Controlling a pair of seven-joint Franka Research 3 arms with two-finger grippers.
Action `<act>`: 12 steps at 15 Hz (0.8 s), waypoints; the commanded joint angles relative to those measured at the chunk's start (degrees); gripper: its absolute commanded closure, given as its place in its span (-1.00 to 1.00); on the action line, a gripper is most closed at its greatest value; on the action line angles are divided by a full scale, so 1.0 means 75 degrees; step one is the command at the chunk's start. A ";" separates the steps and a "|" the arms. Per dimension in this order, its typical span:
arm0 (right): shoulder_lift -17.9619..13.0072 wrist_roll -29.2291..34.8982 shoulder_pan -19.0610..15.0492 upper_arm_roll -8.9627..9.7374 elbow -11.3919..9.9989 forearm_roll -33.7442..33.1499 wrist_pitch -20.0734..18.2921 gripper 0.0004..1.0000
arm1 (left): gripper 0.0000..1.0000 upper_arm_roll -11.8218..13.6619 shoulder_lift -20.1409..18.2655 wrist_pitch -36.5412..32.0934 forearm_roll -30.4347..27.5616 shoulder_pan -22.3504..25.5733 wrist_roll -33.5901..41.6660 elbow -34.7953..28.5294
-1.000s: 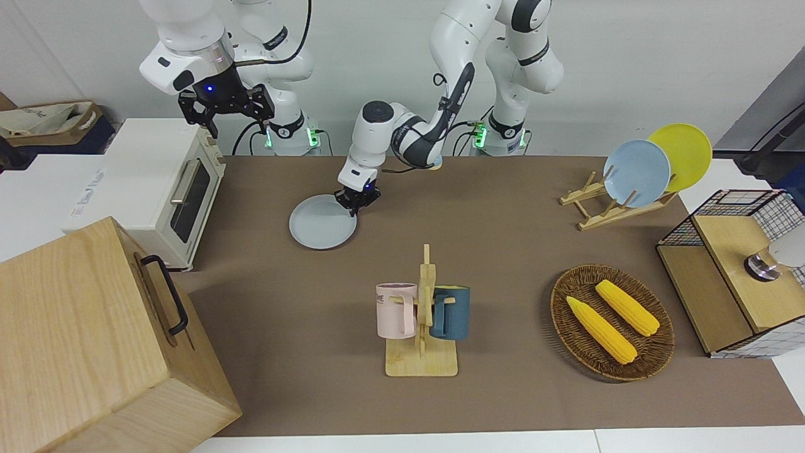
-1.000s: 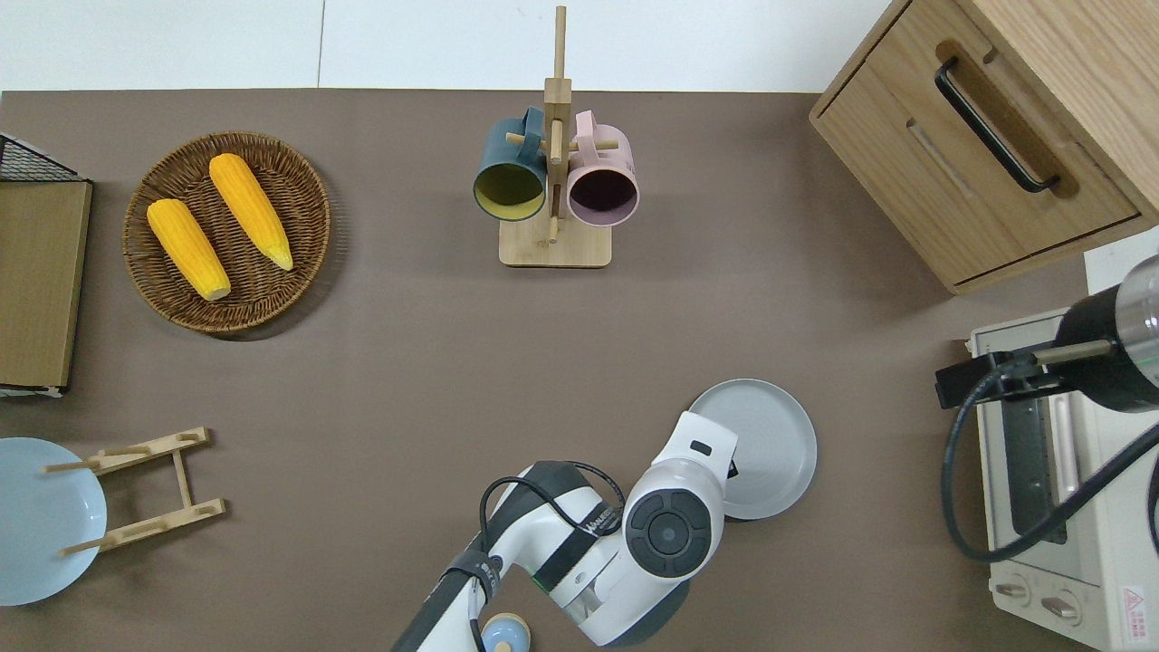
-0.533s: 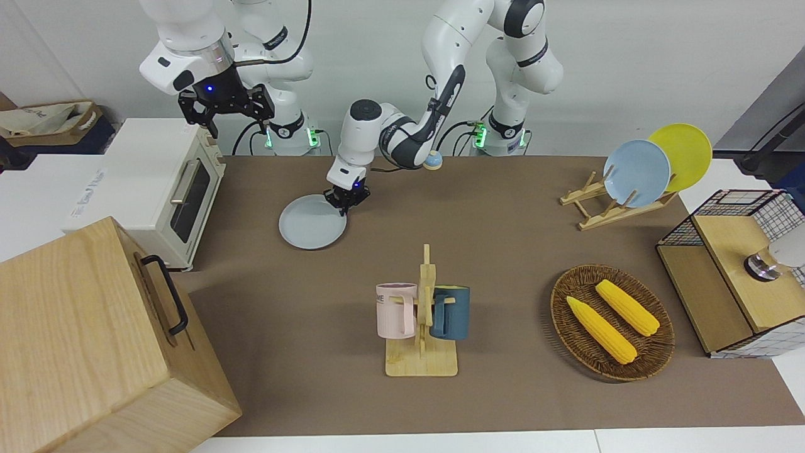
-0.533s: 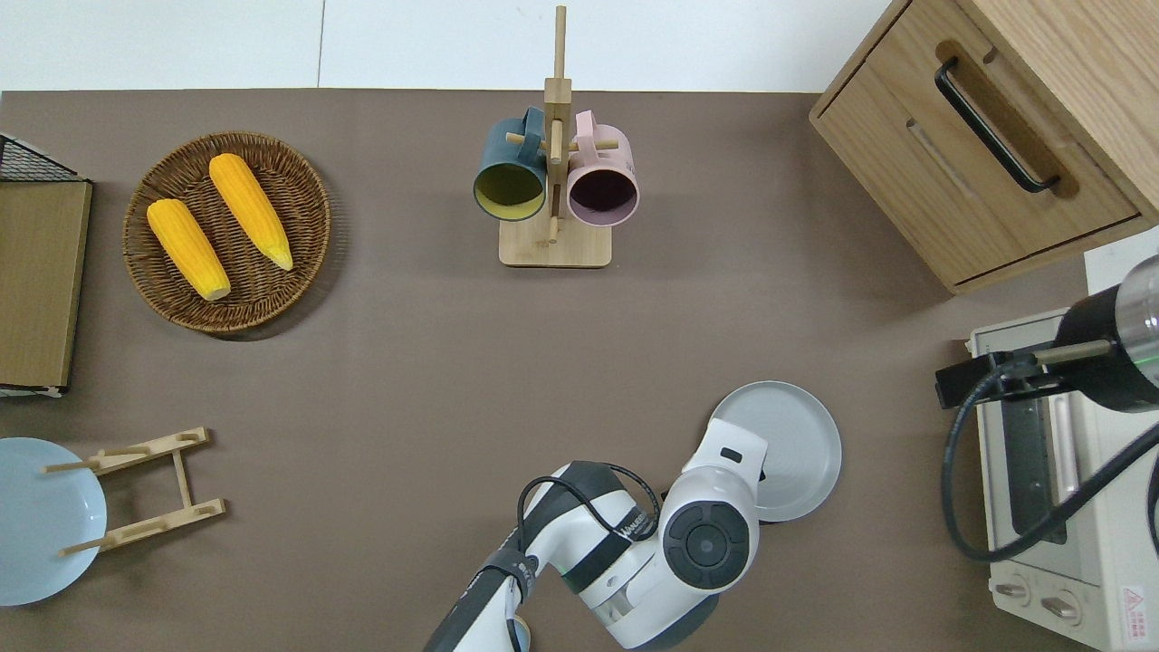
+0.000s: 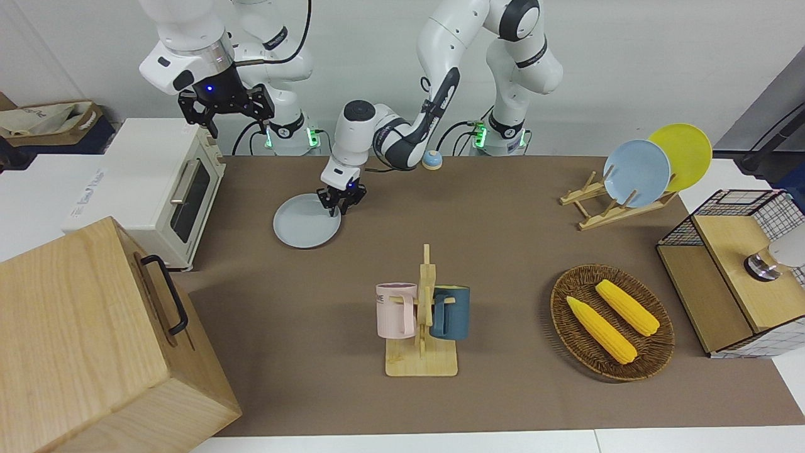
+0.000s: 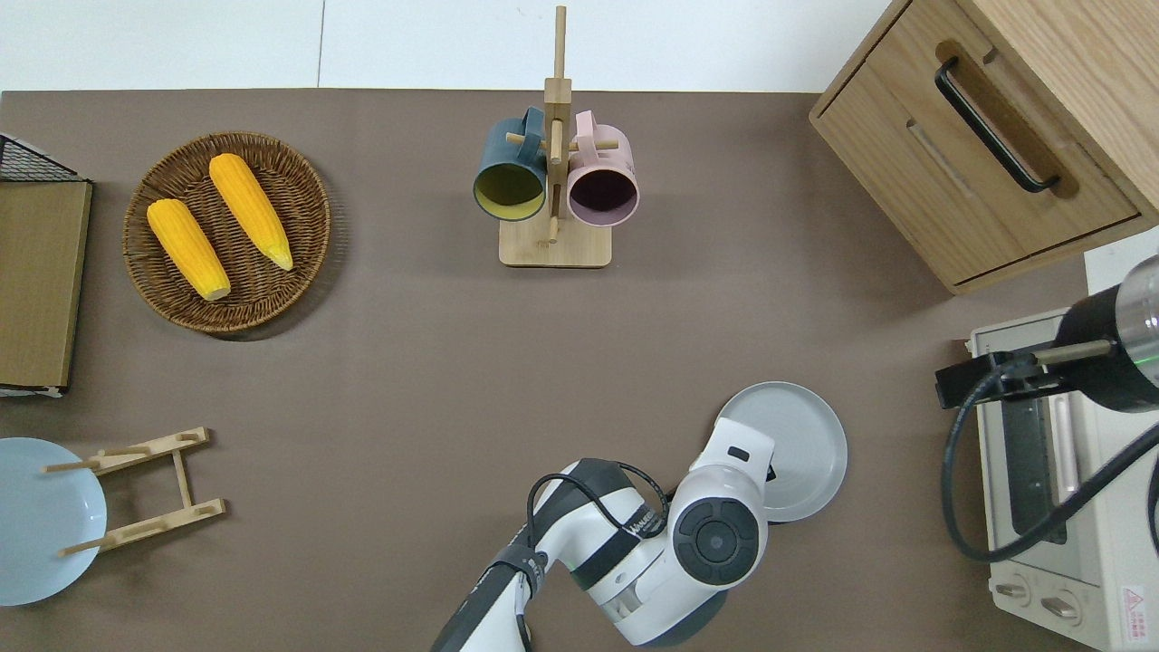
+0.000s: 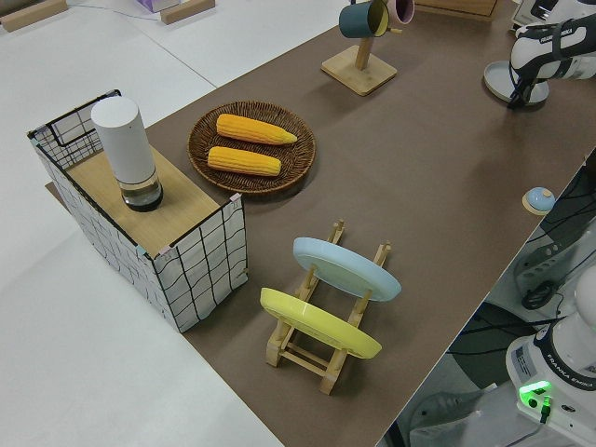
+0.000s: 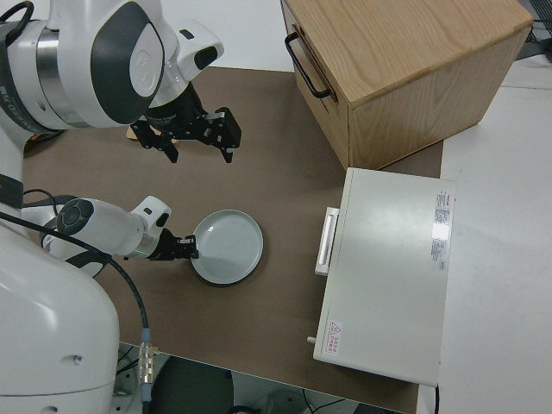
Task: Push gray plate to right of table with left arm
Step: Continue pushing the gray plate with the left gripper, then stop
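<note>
Gripper of the left arm (image 5: 340,201) is pressing down at the gray plate's (image 5: 303,228) rim, on the edge facing the left arm's end of the desk (image 5: 503,251); whether its fingers are apart or together cannot be told. Round, shallow and pale gray-blue with a low raised rim, the plate is lying flat on the brown desk near the robots, close to the white toaster oven (image 5: 165,189) at the right arm's end. Looking straight down, the overhead view is hiding the gripper under the arm's white wrist (image 6: 724,507), while the right side view is showing the black gripper (image 8: 179,248) meeting the plate's (image 8: 227,246) rim. Farther out, the mug stand (image 5: 422,327) and the corn basket (image 5: 611,322) are sitting well apart from the plate. Parked, the right gripper (image 5: 225,108) is showing its fingers spread apart.
</note>
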 commanded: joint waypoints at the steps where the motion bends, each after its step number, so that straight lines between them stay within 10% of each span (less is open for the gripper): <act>1: -0.0019 0.0100 -0.0154 0.0123 0.0071 0.0033 -0.0119 -0.97 | -0.99 0.0115 0.0182 -0.0767 0.0178 -0.0087 -0.0174 0.0473; 12: -0.0019 0.0088 -0.0142 0.0123 0.0071 0.0033 -0.0119 -0.97 | -0.99 0.0162 -0.0415 -0.1363 0.0237 0.0205 0.0573 0.0310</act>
